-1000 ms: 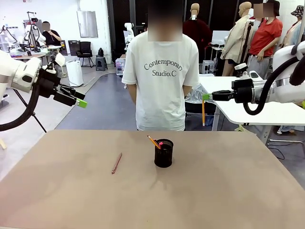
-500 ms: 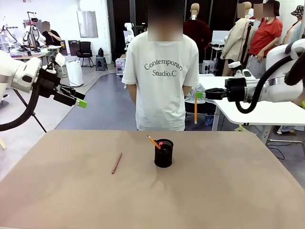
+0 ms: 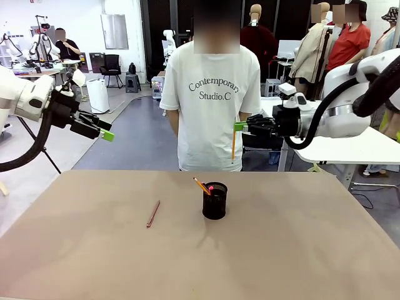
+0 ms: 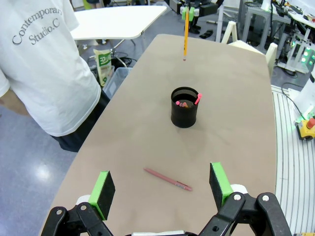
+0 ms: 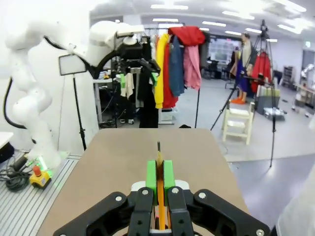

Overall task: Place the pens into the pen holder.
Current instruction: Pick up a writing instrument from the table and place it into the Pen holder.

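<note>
The black mesh pen holder point(image 3: 214, 202) stands mid-table with an orange pencil point(image 3: 200, 185) and a pink-ended pen point(image 3: 210, 187) in it. A reddish-brown pen point(image 3: 153, 214) lies flat to its left. My right gripper point(image 3: 239, 125) is shut on a yellow-orange pencil point(image 3: 233, 145) that hangs eraser down, high above the table and right of the holder. From the right wrist, that pencil point(image 5: 160, 189) sits between the green pads point(image 5: 152, 178). My left gripper point(image 3: 106, 134) hovers open at the far left. Its wrist view shows the holder point(image 4: 184, 109), the lying pen point(image 4: 167, 178) and the hanging pencil point(image 4: 186, 37).
A person in a white T-shirt point(image 3: 212, 94) stands at the table's far edge, hands behind the back. A white table point(image 3: 350, 147) stands behind my right arm. The brown tabletop point(image 3: 300, 250) is bare around the holder.
My right gripper has carried the hanging pencil leftward, from beside the white table to near the holder's upper right. The left arm, the holder and the lying pen have not moved.
</note>
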